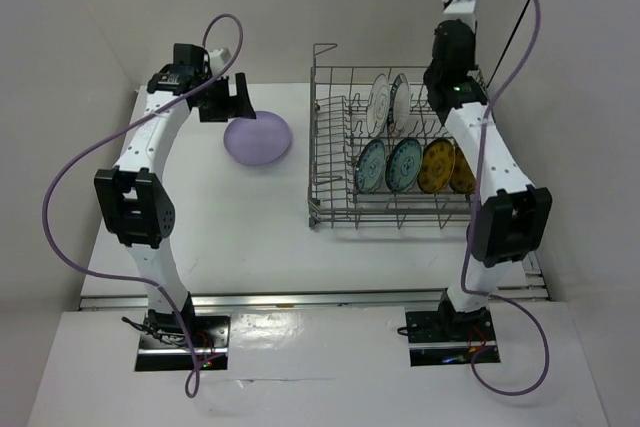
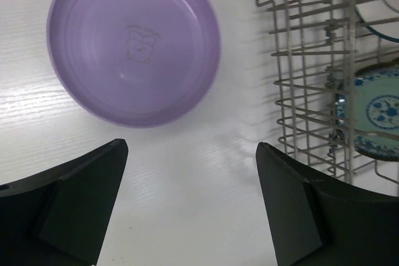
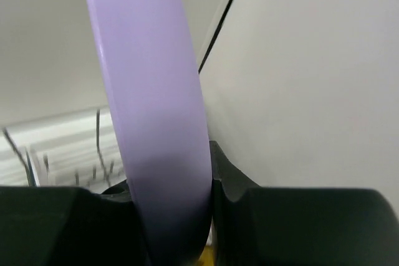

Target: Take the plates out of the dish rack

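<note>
Lavender plate [image 3: 156, 123] lies flat on the table; the right gripper [image 3: 171, 194] is nearly closed above the dish rack [image 1: 318, 147]; left of it, the left gripper [image 2: 187, 197] is held spread, empty.

Nothing reads — the lavender plate [image 2: 133, 43] bears an illegible stamp [image 2: 139, 45].

Top view looks down; left wrist view closely shares the dish rack [image 1: 340, 162].

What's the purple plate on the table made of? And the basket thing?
The purple plate looks like plastic, maybe melamine: smooth, softly shiny, a stamp moulded in its middle. The basket looks like metal wire: thin, grey, slightly gleaming rods.
</note>
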You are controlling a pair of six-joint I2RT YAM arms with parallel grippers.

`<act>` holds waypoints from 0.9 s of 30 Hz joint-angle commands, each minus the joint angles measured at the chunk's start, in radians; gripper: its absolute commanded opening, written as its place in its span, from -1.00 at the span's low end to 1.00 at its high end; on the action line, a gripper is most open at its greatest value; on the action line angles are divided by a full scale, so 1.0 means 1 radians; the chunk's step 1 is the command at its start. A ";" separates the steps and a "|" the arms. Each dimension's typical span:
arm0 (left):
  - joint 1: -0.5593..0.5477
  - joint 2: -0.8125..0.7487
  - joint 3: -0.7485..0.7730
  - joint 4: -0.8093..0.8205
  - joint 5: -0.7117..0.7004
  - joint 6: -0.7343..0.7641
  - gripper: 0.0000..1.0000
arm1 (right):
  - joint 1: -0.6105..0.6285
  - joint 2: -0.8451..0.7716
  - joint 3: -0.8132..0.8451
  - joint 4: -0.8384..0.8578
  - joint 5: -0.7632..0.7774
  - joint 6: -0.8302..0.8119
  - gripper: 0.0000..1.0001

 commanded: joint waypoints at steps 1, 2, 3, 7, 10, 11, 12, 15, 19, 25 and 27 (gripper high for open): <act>-0.001 -0.093 0.004 0.029 0.090 0.063 0.97 | 0.016 -0.117 0.092 0.124 0.044 -0.047 -1.00; -0.001 -0.107 0.004 0.040 0.118 0.075 0.97 | 0.027 -0.131 0.092 0.107 -0.005 -0.034 -1.00; -0.001 -0.124 0.004 0.040 0.148 0.089 0.97 | 0.047 -0.148 0.092 0.055 -0.048 -0.010 -1.00; -0.001 -0.218 -0.036 0.087 0.332 0.183 0.99 | 0.047 -0.242 0.072 -0.123 -0.541 0.324 -1.00; -0.001 -0.276 -0.054 0.087 0.461 0.217 0.99 | 0.047 -0.242 0.002 -0.079 -1.006 0.485 -1.00; -0.001 -0.276 -0.045 0.069 0.503 0.217 0.99 | 0.047 -0.230 -0.021 -0.044 -1.215 0.539 -1.00; -0.001 -0.288 -0.045 0.058 0.515 0.217 0.99 | 0.047 -0.219 -0.047 0.002 -1.299 0.599 -1.00; -0.001 -0.310 -0.034 0.038 0.515 0.217 0.99 | 0.047 -0.156 -0.107 0.198 -1.513 0.792 -1.00; -0.001 -0.371 -0.085 0.080 0.468 0.205 0.99 | 0.125 -0.082 -0.117 0.281 -1.579 0.849 -1.00; -0.030 -0.406 -0.192 0.132 0.344 0.191 0.99 | 0.231 -0.013 -0.106 0.271 -1.615 0.837 -1.00; -0.039 -0.416 -0.203 0.132 0.296 0.181 0.99 | 0.246 -0.004 -0.130 0.283 -1.615 0.846 -1.00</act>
